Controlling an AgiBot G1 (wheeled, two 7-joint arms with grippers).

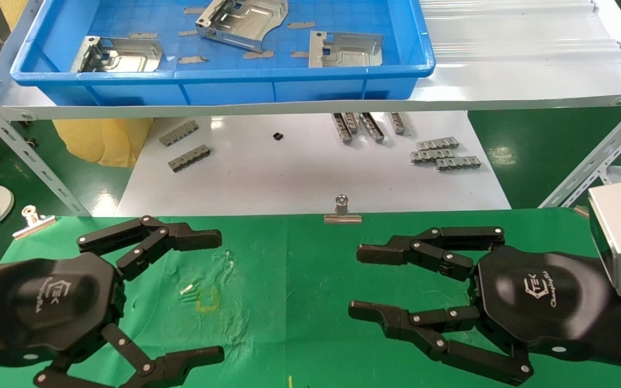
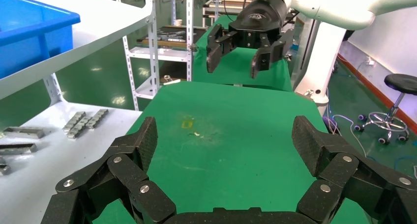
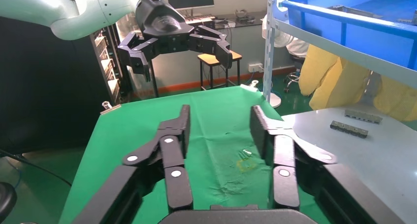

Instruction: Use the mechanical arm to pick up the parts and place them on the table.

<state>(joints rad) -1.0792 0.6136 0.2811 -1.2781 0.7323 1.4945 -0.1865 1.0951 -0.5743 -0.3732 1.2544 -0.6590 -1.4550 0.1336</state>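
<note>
Hovering over the green table [image 1: 289, 302], both grippers are open, the left wide and the right only partly, with nothing between their fingers and nothing touched. The left gripper [image 1: 219, 293] sits above the table's left side, the right gripper [image 1: 356, 283] above its right side, their fingertips pointing inward toward each other across a bare stretch of cloth. Each black hexagonal palm faces up and carries a white logo reading "TEK" with a line of script beneath that is too small to read surely. Both arms reach in high from opposite sides, wrists roughly level.

Three parts lie beyond the table in the blue tray [image 1: 224, 81] on the raised shelf: one part [image 1: 119, 55] at the tray's left, one part [image 1: 243, 21] tilted near its middle, one part [image 1: 345, 49] toward its right. Flat grey bits are scattered among them.

Between tray and table, the white board [image 1: 310, 172] holds small grey slotted strips [image 1: 445, 153]. A silver clip [image 1: 342, 210] grips the table's far edge at its middle, another clip [image 1: 33, 220] its far left corner.
</note>
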